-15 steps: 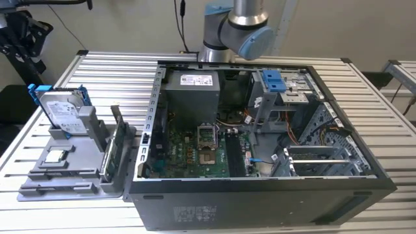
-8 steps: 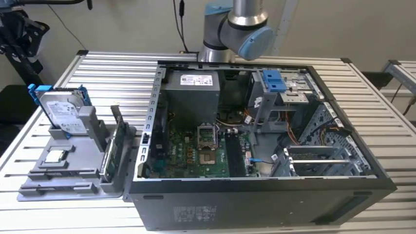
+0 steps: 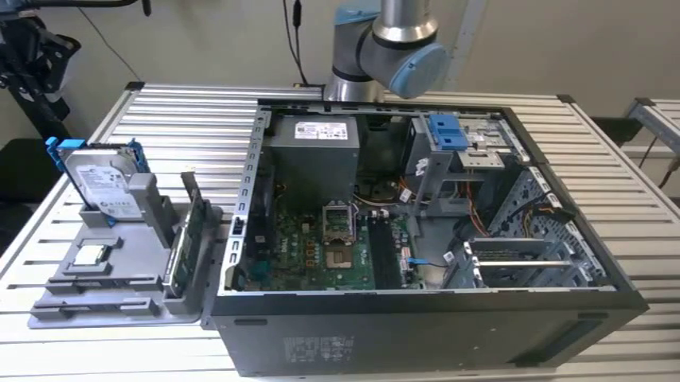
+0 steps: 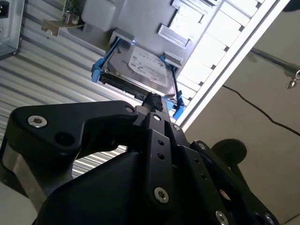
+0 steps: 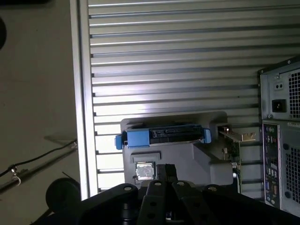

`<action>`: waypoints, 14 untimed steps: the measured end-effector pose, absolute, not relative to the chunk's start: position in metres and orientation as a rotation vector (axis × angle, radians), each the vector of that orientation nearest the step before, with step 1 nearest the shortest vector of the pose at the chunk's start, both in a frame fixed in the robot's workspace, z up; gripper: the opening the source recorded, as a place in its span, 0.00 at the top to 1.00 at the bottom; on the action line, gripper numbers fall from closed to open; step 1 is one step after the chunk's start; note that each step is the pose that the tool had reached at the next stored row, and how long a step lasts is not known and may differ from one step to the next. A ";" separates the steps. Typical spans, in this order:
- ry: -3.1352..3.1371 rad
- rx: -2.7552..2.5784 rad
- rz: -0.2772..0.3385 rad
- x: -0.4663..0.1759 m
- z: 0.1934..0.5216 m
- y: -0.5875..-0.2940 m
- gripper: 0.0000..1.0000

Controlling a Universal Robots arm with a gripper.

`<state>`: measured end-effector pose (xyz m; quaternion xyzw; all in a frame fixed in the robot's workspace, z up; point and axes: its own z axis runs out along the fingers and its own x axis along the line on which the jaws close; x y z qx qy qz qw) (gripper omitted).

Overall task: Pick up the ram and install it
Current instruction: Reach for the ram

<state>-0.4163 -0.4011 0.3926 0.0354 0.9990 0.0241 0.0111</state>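
The ram [image 3: 190, 193] is a thin dark stick standing upright in a slot of the grey parts holder [image 3: 117, 278], on the exterior view's left, beside the open computer case [image 3: 425, 318]. Black memory slots [image 3: 383, 255] lie on the green motherboard inside the case. My gripper [image 5: 165, 171] hangs high above the holder. In both wrist views its black fingers meet at the tip with nothing between them. Its tip [image 4: 153, 101] lines up with the edge of the hard drive [image 4: 140, 70].
A silver hard drive in a blue frame [image 3: 101, 179] stands at the holder's back, a small chip [image 3: 91, 255] lies in front, and a larger green card [image 3: 191, 251] stands next to the ram. The arm's base [image 3: 383, 48] rises behind the case. Slatted table [image 5: 178, 56] all around.
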 end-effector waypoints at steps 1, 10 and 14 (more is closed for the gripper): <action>3.117 0.110 0.075 -0.416 0.393 -0.401 0.89; 3.116 0.110 0.075 -0.428 0.393 -0.401 0.89; 3.116 0.110 0.075 -0.433 0.393 -0.404 0.89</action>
